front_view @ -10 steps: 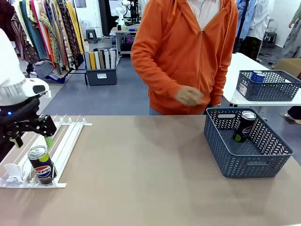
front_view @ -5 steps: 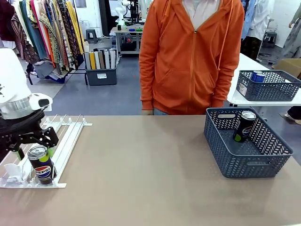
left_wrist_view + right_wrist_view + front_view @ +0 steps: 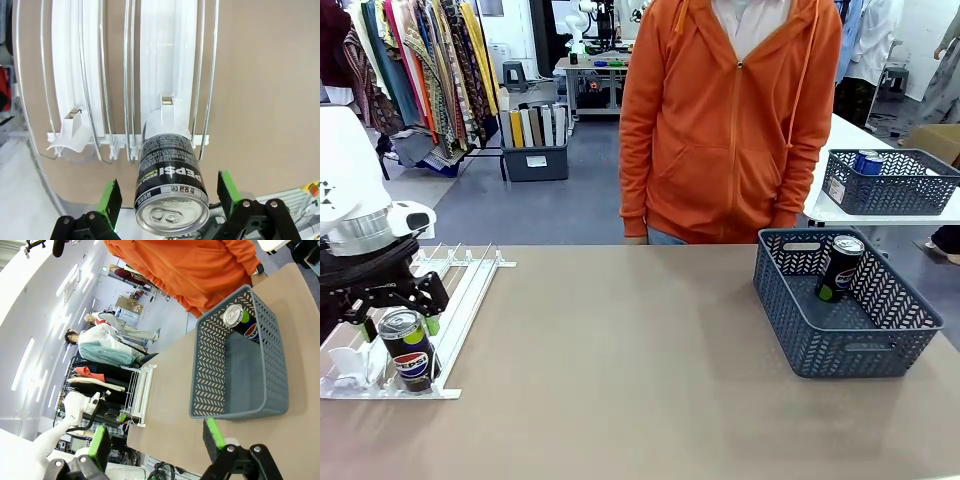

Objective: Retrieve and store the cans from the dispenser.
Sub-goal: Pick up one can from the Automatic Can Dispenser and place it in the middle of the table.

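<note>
A black Pepsi can (image 3: 410, 355) stands at the near end of the white dispenser (image 3: 470, 285) on the table's left. My left gripper (image 3: 398, 320) hangs just above it, open. In the left wrist view the can (image 3: 170, 187) stands between the green pads (image 3: 111, 199) without touching them, and the dispenser lanes (image 3: 165, 60) run away behind it. My right gripper (image 3: 156, 440) is open and holds nothing, with the grey basket (image 3: 240, 390) ahead of it. Another Pepsi can (image 3: 840, 268) leans inside that basket (image 3: 850, 345).
A person in an orange hoodie (image 3: 730, 120) stands at the far edge of the table, arms down. On a white table behind at the right, a second grey basket (image 3: 890, 185) holds blue cans (image 3: 867, 160). Bare tabletop (image 3: 630, 360) lies between dispenser and basket.
My left gripper has come down, still open, over the top of the can. The person has drawn a hand back from the table and stands upright.
</note>
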